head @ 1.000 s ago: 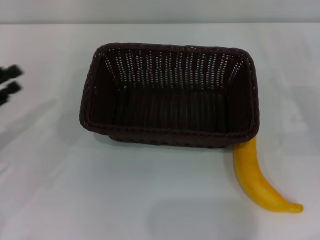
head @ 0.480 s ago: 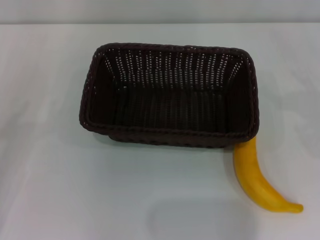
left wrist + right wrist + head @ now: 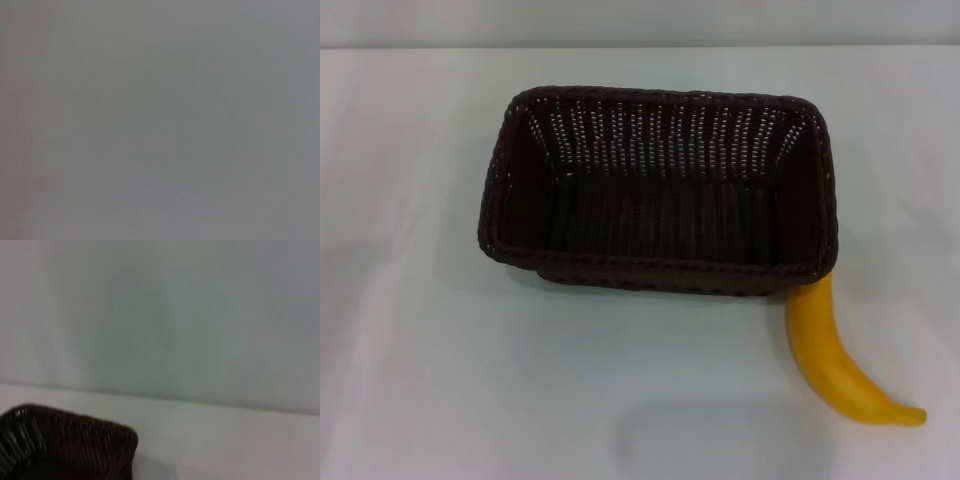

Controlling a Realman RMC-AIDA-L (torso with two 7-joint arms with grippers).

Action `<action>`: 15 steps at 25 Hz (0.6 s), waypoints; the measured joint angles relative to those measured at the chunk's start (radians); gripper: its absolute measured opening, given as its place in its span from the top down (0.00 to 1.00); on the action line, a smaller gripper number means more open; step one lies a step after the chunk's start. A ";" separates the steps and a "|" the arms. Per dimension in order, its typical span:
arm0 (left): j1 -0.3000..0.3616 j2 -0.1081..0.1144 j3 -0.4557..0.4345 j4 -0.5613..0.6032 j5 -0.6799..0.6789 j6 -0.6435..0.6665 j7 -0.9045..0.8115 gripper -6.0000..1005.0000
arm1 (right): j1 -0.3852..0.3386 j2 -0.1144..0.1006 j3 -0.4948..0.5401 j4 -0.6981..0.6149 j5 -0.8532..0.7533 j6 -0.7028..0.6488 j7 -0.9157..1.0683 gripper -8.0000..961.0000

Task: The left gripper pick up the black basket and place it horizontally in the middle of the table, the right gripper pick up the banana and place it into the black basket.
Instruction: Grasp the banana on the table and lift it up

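The black basket [image 3: 660, 190] lies with its long side across the middle of the white table [image 3: 420, 360] in the head view, upright and with nothing inside. The yellow banana [image 3: 835, 360] rests on the table at the basket's near right corner, one end touching or tucked under the rim. A corner of the black basket [image 3: 70, 445] also shows in the right wrist view. Neither gripper appears in any view. The left wrist view shows only a plain grey surface.
A pale wall runs behind the table's far edge [image 3: 640, 45]. White table surface spreads to the left of the basket and in front of it.
One second ago the left gripper's black tips showed at the left edge of the head view; they have since withdrawn out of frame. Basket and banana have not moved.
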 joint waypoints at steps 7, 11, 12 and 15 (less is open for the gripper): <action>-0.016 -0.001 -0.001 -0.018 -0.083 0.002 0.074 0.11 | -0.017 0.049 -0.098 0.255 -0.186 0.082 0.227 0.17; -0.029 -0.002 -0.002 -0.047 -0.130 0.002 0.112 0.11 | -0.013 0.049 -0.203 0.336 -0.264 0.080 0.340 0.17; -0.031 -0.001 -0.002 -0.049 -0.135 0.002 0.115 0.11 | -0.011 0.049 -0.229 0.364 -0.282 0.080 0.380 0.17; -0.038 -0.002 -0.002 -0.050 -0.145 0.002 0.116 0.11 | -0.003 0.049 -0.317 0.462 -0.368 0.090 0.517 0.17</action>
